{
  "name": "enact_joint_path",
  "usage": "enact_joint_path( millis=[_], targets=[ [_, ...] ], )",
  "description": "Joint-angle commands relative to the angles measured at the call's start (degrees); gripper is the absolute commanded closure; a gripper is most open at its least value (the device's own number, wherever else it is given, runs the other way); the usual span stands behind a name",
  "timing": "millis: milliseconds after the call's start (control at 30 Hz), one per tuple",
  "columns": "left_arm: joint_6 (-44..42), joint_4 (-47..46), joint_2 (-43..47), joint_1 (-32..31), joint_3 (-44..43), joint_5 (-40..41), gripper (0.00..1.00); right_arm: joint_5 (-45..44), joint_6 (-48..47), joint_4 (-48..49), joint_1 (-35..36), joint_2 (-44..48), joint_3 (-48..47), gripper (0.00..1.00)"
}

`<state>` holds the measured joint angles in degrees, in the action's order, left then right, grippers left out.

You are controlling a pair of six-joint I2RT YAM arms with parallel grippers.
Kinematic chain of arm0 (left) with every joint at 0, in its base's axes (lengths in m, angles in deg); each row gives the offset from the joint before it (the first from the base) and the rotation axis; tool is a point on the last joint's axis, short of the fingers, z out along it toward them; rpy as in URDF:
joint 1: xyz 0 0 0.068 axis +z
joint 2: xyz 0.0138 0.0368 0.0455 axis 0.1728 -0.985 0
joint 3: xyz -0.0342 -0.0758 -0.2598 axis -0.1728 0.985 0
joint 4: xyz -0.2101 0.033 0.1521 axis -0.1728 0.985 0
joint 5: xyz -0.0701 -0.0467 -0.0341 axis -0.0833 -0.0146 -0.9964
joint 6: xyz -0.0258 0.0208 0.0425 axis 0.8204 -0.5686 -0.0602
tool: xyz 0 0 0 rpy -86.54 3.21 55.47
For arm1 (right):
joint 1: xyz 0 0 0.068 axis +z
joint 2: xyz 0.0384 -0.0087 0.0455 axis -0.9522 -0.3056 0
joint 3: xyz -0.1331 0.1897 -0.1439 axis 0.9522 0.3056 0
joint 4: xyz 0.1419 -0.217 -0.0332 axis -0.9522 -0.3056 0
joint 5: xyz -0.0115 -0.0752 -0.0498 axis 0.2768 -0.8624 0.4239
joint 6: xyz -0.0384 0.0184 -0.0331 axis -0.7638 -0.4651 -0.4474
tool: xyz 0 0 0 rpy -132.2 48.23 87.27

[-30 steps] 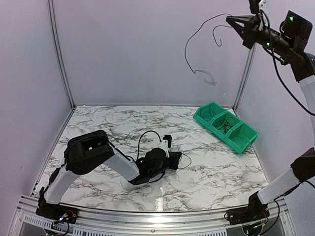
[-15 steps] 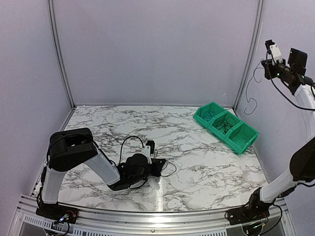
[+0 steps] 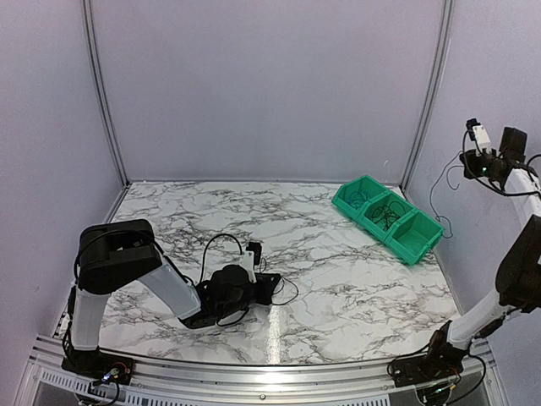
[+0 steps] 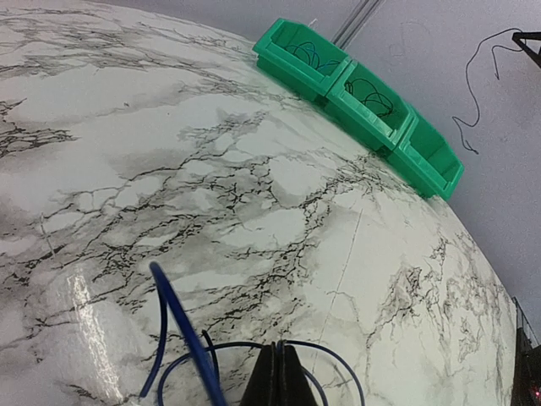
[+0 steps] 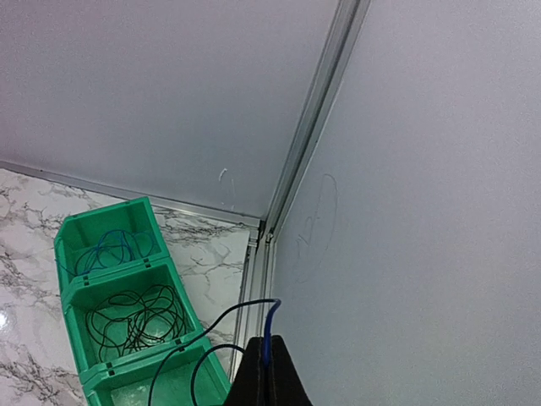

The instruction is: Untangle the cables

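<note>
Low over the marble table [image 3: 355,288], my left gripper [image 3: 269,284] is shut on a thin blue cable [image 4: 182,330]. That cable loops around the fingertips beside a black strand in the left wrist view, where the left gripper [image 4: 281,348] has its jaws pressed together. My right gripper [image 3: 467,159] is up by the right wall, shut on a cable [image 3: 439,199] that hangs free. In the right wrist view this cable [image 5: 269,326] has a blue end in the right gripper [image 5: 269,342], and black wire curves down to the left.
A green three-compartment bin [image 3: 397,245] sits at the back right. In the right wrist view the bin [image 5: 127,269] holds blue cables in the far compartment and black ones in the middle. The right wall and a corner post [image 3: 427,101] are close to the right arm.
The right arm swung from high up down to the right wall, carrying its cable. The left arm drew back toward the near left with its cables.
</note>
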<state>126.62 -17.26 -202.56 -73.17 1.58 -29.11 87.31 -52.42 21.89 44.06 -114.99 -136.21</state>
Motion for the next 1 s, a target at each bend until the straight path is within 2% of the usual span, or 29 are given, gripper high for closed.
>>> enact_joint_path(
  millis=[0,433,767,967],
  targets=[
    [-1.0,-2.1,0.8,-0.2,0.1,0.3,1.0,4.0,-0.9,1.5,-0.1,3.0,0.5,1.0],
    [-0.6,-2.1,-0.4,-0.2,-1.5,-0.6,1.0,4.6,-2.5,-0.5,-0.1,6.2,4.4,1.0],
    [-0.6,-2.1,0.2,-0.1,-0.6,-0.2,1.0,3.2,-3.1,0.5,-0.1,3.4,9.6,1.0],
    [-0.2,-2.1,0.0,0.0,-0.7,-0.3,1.0,3.0,-7.2,-5.4,-0.1,-4.0,8.5,1.0]
  ],
)
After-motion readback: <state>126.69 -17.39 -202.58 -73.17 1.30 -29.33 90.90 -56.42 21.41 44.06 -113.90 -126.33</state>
